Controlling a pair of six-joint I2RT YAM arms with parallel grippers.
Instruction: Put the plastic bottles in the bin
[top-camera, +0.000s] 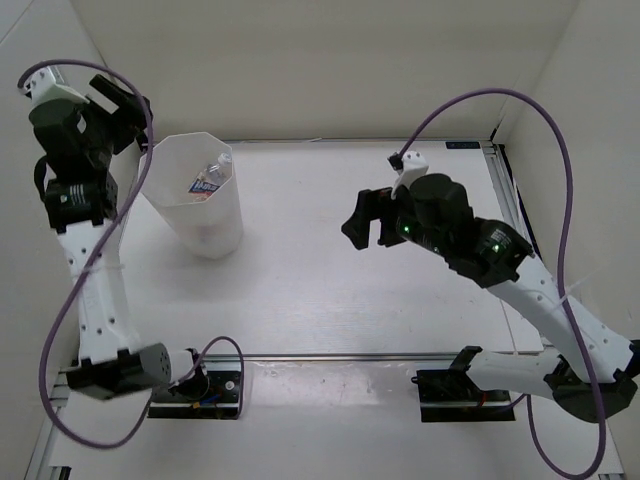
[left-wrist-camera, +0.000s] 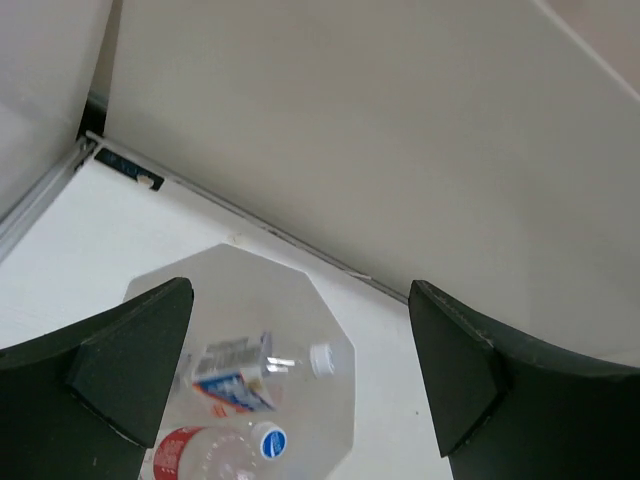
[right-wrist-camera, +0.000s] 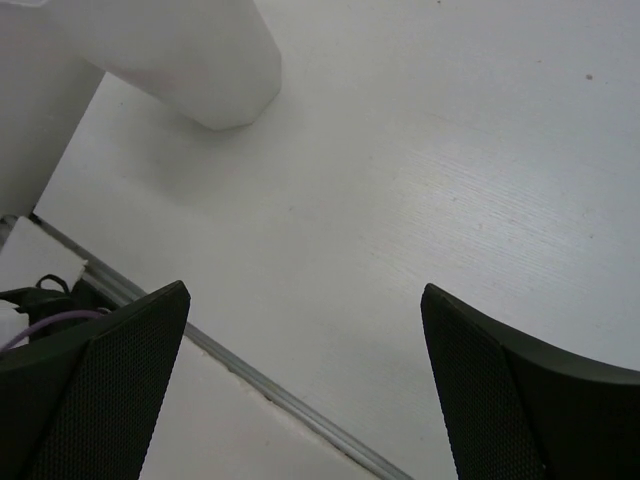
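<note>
Noted on the white table (top-camera: 380, 260): a tall white octagonal bin (top-camera: 205, 215) near the far-left corner, likely within the left arm's reach. Left gripper (left-wrist-camera: 300, 300) high up just left of the bin, pointing sideways, jaws wide and empty; right gripper (right-wrist-camera: 305, 295) over mid-table, equally wide, holding nothing. Inside the bin, two plastic bottles: blue-labelled bottle (left-wrist-camera: 235, 375), red-labelled bottle (left-wrist-camera: 200, 452).

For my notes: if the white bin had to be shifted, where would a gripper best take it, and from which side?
Probably the thin top rim of the bin, from straight above, one finger inside the wall and one outside. It stands upright and open-topped, and its body looks too wide for the jaws to span.
</note>
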